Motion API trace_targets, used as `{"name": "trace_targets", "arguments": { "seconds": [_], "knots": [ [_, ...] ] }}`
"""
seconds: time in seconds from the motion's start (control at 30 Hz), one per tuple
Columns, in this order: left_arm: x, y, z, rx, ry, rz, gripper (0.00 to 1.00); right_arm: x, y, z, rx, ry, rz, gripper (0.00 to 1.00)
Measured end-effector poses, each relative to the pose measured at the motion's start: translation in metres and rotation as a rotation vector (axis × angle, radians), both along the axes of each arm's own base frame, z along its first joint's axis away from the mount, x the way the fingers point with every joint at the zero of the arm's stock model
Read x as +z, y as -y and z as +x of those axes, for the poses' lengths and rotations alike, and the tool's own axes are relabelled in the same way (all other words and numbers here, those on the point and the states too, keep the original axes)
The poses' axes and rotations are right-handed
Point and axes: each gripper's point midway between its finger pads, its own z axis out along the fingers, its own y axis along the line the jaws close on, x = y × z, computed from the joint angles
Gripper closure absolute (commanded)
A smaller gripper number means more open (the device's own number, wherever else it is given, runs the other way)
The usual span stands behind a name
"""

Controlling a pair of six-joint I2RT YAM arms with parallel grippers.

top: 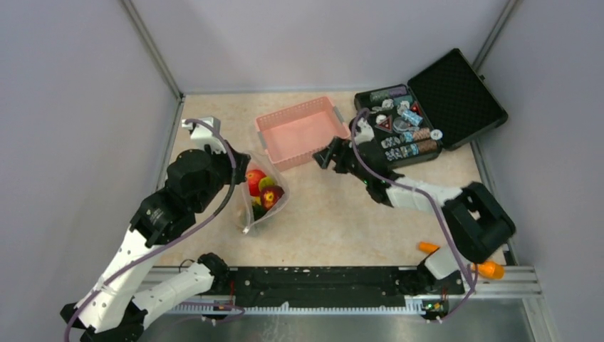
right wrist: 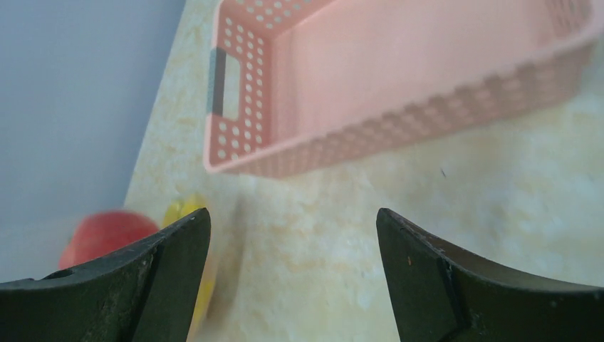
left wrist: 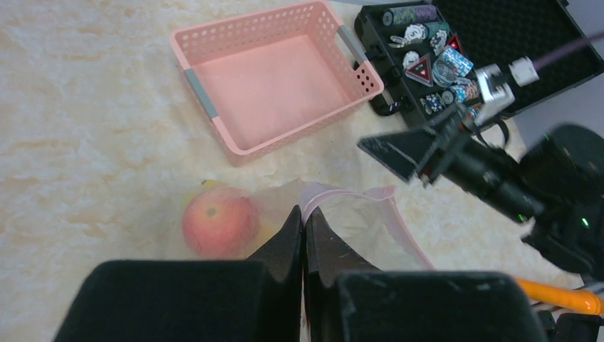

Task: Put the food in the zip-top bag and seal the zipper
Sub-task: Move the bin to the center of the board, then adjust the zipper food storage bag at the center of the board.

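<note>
Left gripper point(left wrist: 304, 214): fingers pressed together, pinching the zipper point(left wrist: 347, 192) at the mouth of the zip-top bag point(left wrist: 360, 239). From the pinch the pink strip bows off to the right; can't tell whether it's sealed. The bag sits toward the left edge of the table point(top: 342, 214), just nearside of the pink basket point(top: 293, 110). The food is inside it: red round fruit point(top: 255, 179) on top, dark maroon round fruit point(top: 273, 197) beside it, and a bit of yellow and green underneath that's too small to identify. Right gripper point(right wrist: 293, 217): fingers spread wide, nothing between them. It hangs over bare table by the basket's near right corner, well apart from the bag and pointing toward it. The right wrist view shows the basket wall ahead, with the red fruit blurred at lower left. Black case point(top: 427, 107) is open at the far right corner, with trinkets in its tray. Orange carrot-like stick point(top: 490, 270) is at the near right edge, partly hidden behind the right arm.
</note>
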Motion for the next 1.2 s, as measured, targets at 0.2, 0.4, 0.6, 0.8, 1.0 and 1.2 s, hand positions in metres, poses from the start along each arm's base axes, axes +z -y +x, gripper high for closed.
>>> {"name": "trace_targets", "arguments": {
  "seconds": [0.2,0.4,0.6,0.8,1.0,1.2],
  "knots": [
    [-0.004,0.013,0.015,0.002,-0.007,-0.02,1.0,0.026,0.005,-0.1,0.11,0.309,-0.126,0.19],
    [-0.011,0.032,0.037,0.009,-0.027,-0.035,1.0,0.081,-0.018,-0.182,0.149,0.613,-0.123,0.16],
    [-0.014,0.038,0.052,0.04,-0.019,-0.048,1.0,0.08,-0.031,-0.228,0.099,0.756,-0.211,0.15],
    [-0.016,0.044,0.061,0.05,-0.02,-0.058,1.0,0.076,-0.051,-0.242,0.002,0.816,-0.294,0.11],
    [-0.016,0.044,0.061,0.049,-0.021,-0.058,1.0,0.097,-0.066,-0.239,-0.089,0.813,-0.278,0.12],
    [-0.015,0.044,0.061,0.049,-0.018,-0.06,1.0,0.119,-0.079,-0.238,-0.125,0.753,-0.176,0.15]
  ]
}}
